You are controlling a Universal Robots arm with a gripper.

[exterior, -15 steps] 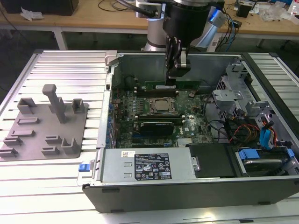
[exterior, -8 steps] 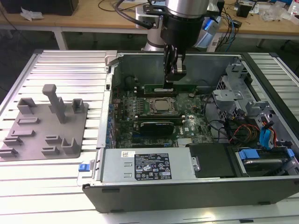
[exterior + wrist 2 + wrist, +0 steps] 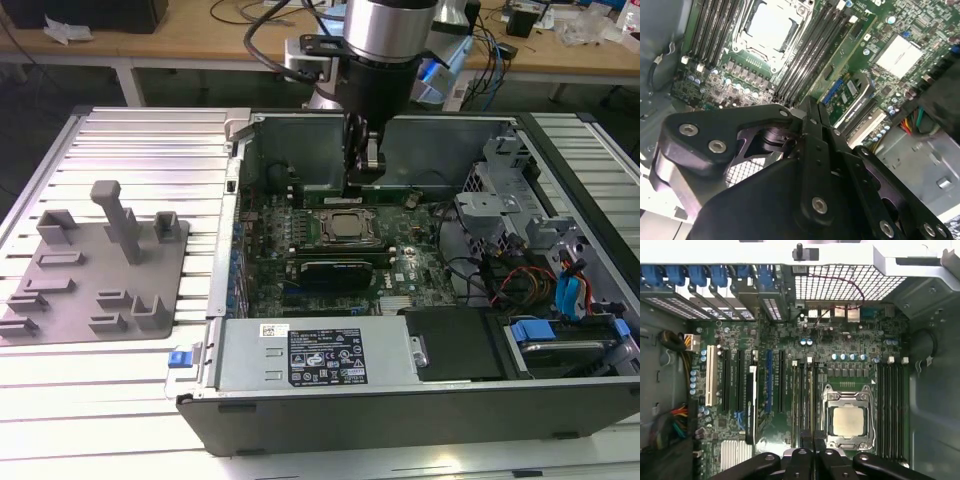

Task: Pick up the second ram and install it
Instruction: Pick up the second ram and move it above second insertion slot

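rear: wooden bench, cables strewn | foreground: white slatted table | light: bright, even

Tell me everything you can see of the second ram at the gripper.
The second ram is a slim, long green circuit board. It stands on edge in a slot on the motherboard, inside the open computer case, on the far side of the processor in the exterior view. The shut gripper sits on its top edge. Whether it clamps the stick or only presses it, and whether the stick is fully seated, I cannot tell.
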